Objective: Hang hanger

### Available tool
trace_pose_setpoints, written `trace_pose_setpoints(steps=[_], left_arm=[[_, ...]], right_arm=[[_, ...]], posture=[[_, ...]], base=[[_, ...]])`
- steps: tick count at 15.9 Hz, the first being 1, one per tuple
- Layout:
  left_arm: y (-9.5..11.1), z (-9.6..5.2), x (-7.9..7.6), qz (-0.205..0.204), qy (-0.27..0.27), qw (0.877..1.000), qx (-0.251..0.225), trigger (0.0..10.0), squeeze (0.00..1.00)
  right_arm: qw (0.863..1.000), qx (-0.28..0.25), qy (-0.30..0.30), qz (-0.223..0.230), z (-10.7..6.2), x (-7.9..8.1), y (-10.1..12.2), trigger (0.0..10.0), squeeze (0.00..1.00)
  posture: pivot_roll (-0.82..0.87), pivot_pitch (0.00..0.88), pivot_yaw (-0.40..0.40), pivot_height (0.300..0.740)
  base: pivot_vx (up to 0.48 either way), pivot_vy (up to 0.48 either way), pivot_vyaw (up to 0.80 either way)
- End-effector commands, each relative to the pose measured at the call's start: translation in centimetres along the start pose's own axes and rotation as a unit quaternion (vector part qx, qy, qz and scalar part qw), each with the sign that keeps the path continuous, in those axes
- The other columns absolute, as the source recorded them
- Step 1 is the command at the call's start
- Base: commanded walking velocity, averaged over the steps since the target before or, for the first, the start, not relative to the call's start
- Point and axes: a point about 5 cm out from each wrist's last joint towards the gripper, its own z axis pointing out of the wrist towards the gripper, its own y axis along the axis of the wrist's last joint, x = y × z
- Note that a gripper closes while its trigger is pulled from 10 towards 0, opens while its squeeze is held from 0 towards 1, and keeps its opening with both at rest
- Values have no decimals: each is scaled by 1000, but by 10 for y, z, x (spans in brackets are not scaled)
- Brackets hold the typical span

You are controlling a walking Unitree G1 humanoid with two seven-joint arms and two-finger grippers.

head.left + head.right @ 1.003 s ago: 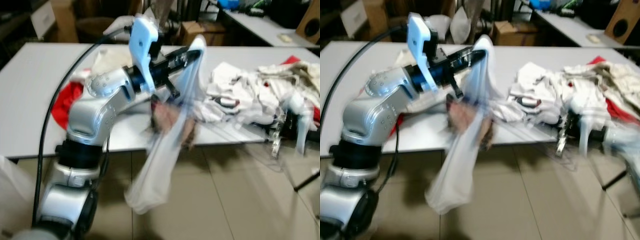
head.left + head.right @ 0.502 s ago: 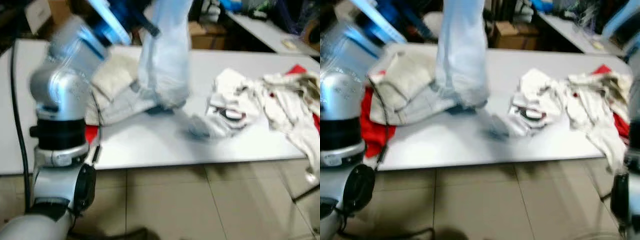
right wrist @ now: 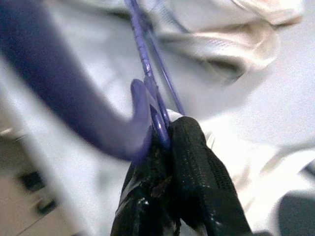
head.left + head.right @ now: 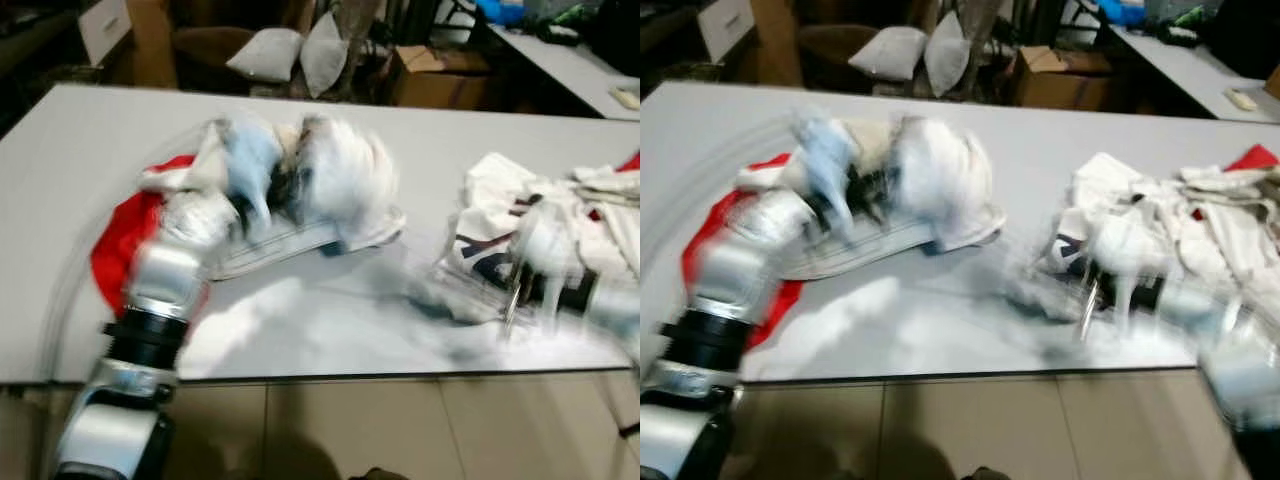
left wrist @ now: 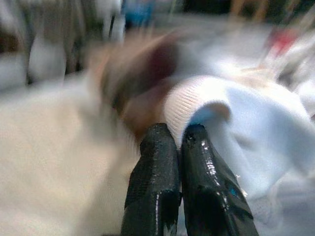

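Over the white table (image 4: 60, 180), the left pincer (image 5: 178, 140) pinches a pale-blue garment (image 5: 251, 128), the right pincer (image 3: 165, 132) clamps a translucent hanger (image 3: 142, 54).

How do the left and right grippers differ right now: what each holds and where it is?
Hold: the left gripper is shut on a pale blue garment at its white ribbed cuff; the right gripper is shut on a purple hanger.
Place: left gripper is over the clothes heap on the robot's left of the white table; right gripper is near the white clothes pile on its right.
Shared: both shut, both motion-blurred in the eye views.
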Motion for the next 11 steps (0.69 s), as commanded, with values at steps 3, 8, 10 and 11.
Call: trace_pose_setpoints(steps=[3, 8, 10, 11], left_arm=[[17, 4, 20, 41, 56, 997, -20, 10000, 0], [10, 15, 39, 66, 89, 994, 12, 0, 0], [-19, 8, 45, 110, 61, 989, 73, 0, 0], [-24, 5, 46, 102, 51, 990, 78, 0, 0]], right_arm=[[1000, -21, 18, -6, -14, -1, 20, 10000, 0], [997, -2, 74, 10, -36, 15, 30, 10000, 0], [999, -32, 40, 16, -61, -1, 49, 10000, 0], [999, -43, 27, 18, -67, -5, 54, 10000, 0]], posture=[[-92, 0, -68, 740], [-92, 0, -61, 740], [-96, 0, -57, 740], [-96, 0, -55, 740]], base=[[0, 0, 0], [0, 0, 0], [0, 0, 0], [0, 0, 0]])
